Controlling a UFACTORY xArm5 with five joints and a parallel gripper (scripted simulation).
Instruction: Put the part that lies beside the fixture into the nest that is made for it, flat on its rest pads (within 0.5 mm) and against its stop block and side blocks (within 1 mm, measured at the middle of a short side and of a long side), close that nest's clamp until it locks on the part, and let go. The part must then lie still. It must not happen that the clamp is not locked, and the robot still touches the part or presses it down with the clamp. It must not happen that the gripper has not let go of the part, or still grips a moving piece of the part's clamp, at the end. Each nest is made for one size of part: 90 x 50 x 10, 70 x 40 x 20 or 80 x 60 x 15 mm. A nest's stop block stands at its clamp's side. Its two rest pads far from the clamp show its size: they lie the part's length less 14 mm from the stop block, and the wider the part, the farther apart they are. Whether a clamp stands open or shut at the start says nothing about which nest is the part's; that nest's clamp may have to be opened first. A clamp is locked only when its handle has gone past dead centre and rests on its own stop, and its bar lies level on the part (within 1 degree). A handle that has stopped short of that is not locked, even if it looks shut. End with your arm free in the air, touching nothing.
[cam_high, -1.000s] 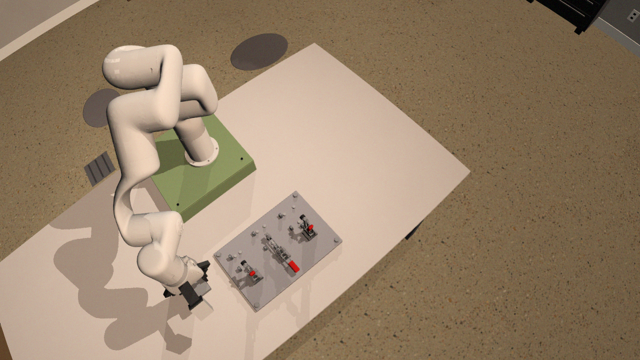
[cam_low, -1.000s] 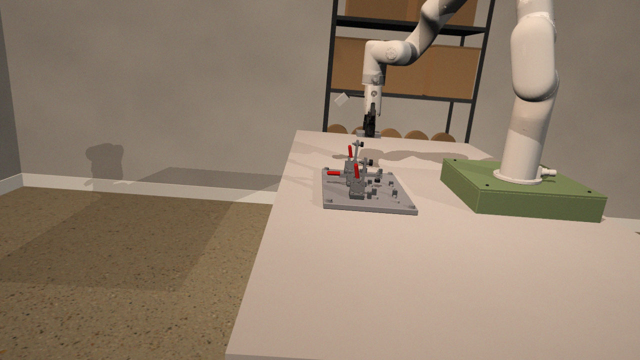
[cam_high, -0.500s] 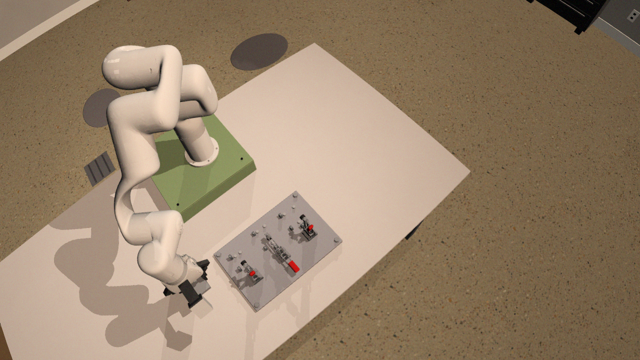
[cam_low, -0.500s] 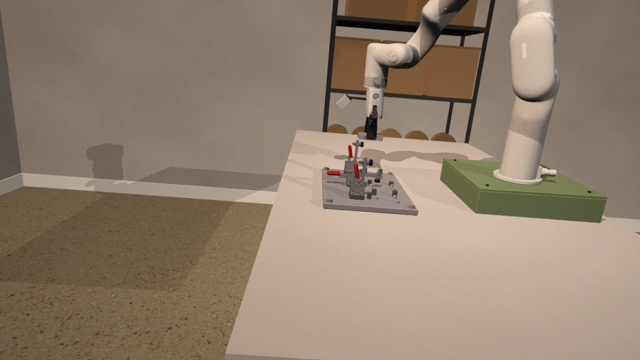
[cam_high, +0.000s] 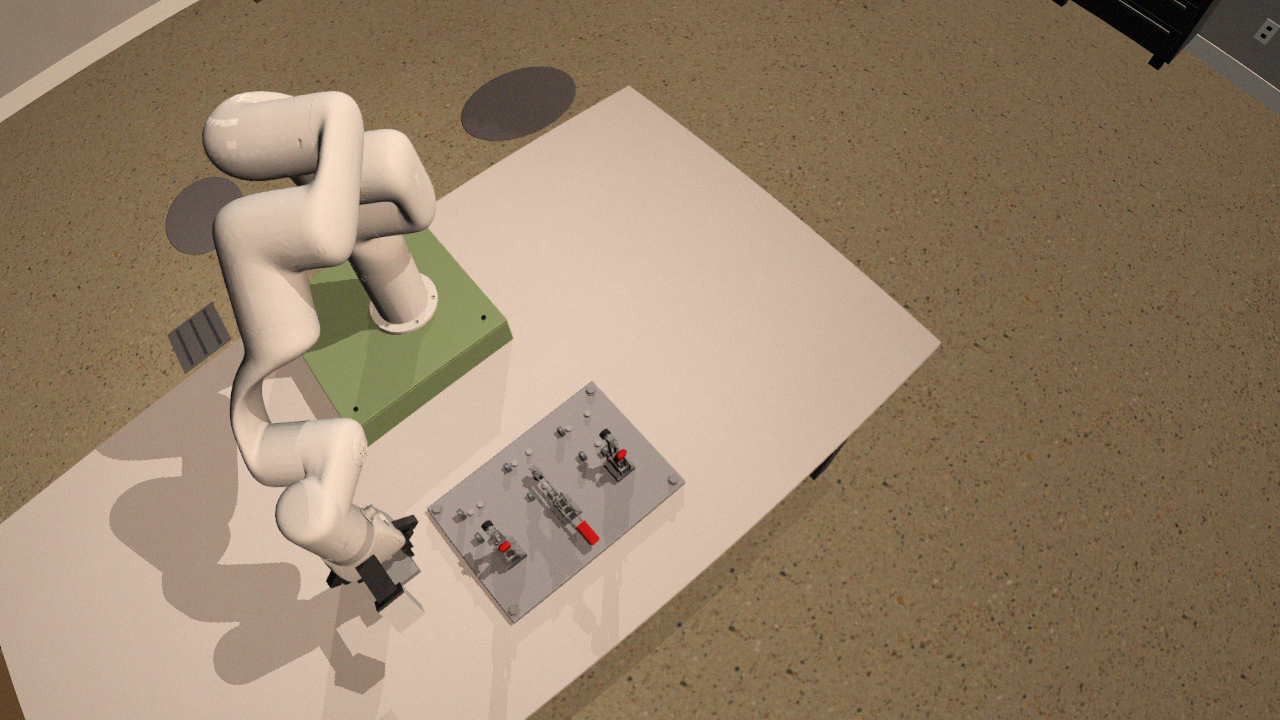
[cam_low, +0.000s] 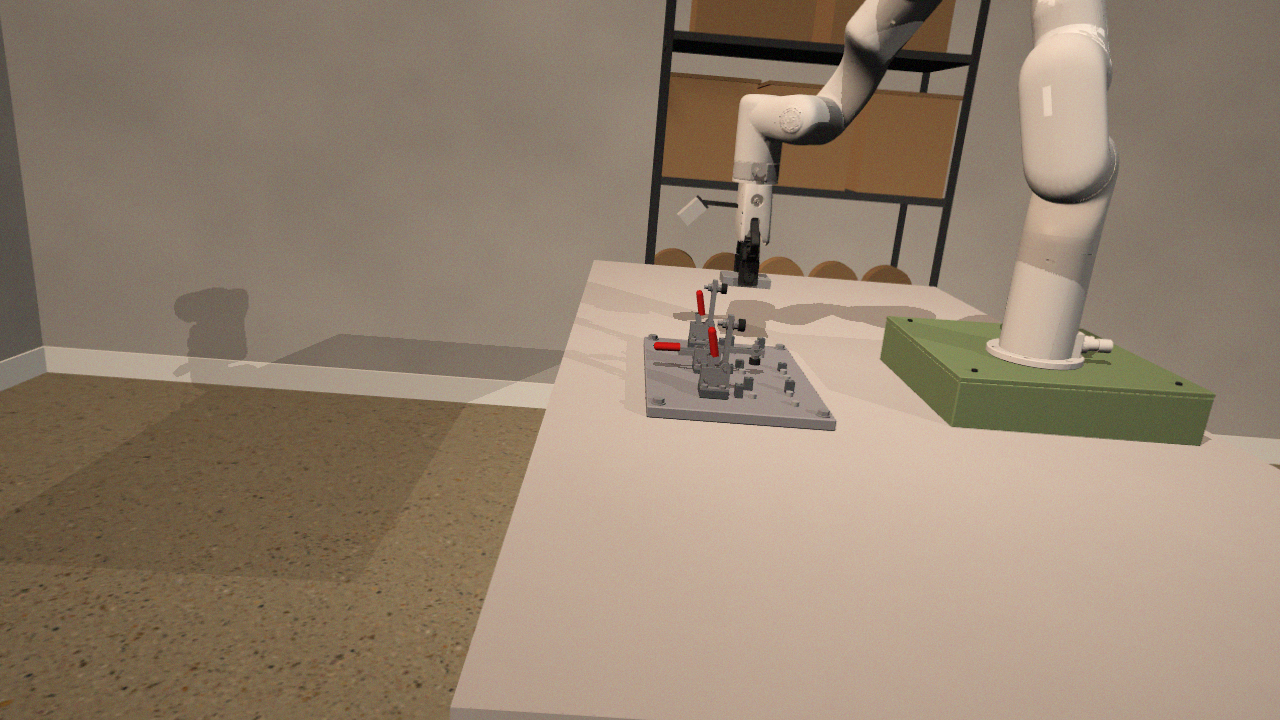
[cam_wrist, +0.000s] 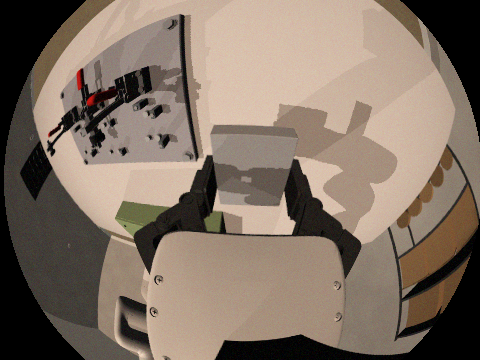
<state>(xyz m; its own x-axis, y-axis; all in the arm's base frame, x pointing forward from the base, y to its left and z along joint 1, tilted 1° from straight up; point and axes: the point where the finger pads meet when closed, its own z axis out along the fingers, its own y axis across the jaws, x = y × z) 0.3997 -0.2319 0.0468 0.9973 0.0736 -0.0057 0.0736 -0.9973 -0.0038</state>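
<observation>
My gripper (cam_high: 394, 565) (cam_low: 750, 265) (cam_wrist: 252, 169) is shut on the grey rectangular part (cam_high: 402, 562) (cam_low: 736, 281) (cam_wrist: 254, 160), gripping it across its width. It holds the part level and well above the table, to the left of the grey fixture plate (cam_high: 539, 580) (cam_low: 716, 411) (cam_wrist: 167, 40). The part does not touch the table. The plate carries three toggle clamps with red handles. The near-left handle (cam_high: 503, 544) and the far-right handle (cam_high: 619, 458) stand up. The middle handle (cam_high: 587, 532) (cam_low: 666, 344) lies low, pointing off the plate's edge. Small pads and blocks dot the plate.
The arm's green base block (cam_high: 393, 358) (cam_low: 1047, 385) stands behind the fixture. A rack with cardboard boxes (cam_low: 805, 134) stands beyond the table's far end. The table's edge (cam_high: 626, 617) runs close along the fixture's outer side.
</observation>
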